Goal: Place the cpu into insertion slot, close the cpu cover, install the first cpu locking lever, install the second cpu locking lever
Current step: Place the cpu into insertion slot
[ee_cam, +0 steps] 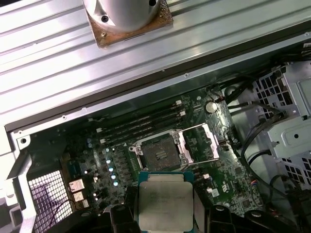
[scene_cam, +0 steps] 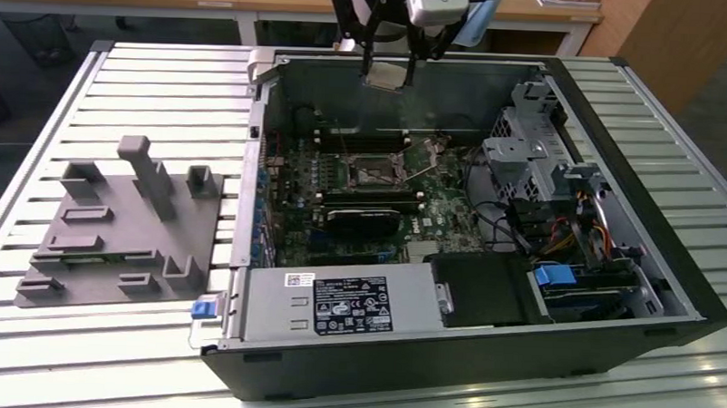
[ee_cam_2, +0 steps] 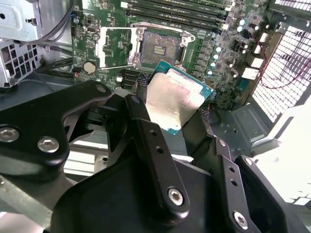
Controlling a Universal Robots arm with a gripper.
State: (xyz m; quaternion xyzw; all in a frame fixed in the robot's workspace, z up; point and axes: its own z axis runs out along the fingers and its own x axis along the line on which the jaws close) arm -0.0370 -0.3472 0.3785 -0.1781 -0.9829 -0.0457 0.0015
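My gripper (scene_cam: 386, 70) hangs over the far wall of the open computer case, shut on the cpu (scene_cam: 385, 75), a flat square chip with a silvery top. The chip sits between my black fingers in both wrist views (ee_cam_2: 177, 99) (ee_cam: 165, 201). The insertion slot (scene_cam: 371, 171) (ee_cam_2: 158, 48) (ee_cam: 158, 151) lies bare on the green board, well below the chip and apart from it. The cpu cover (ee_cam_2: 116, 46) (ee_cam: 199, 143), a thin metal frame, is swung open beside the slot.
A black heatsink block (scene_cam: 360, 220) sits just in front of the slot, and long memory slots (ee_cam: 141, 121) run behind it. The grey power supply (scene_cam: 335, 305) fills the case's near side. Drive cages and cables (scene_cam: 545, 201) crowd the exterior view's right. A grey fixture (scene_cam: 127, 223) stands outside.
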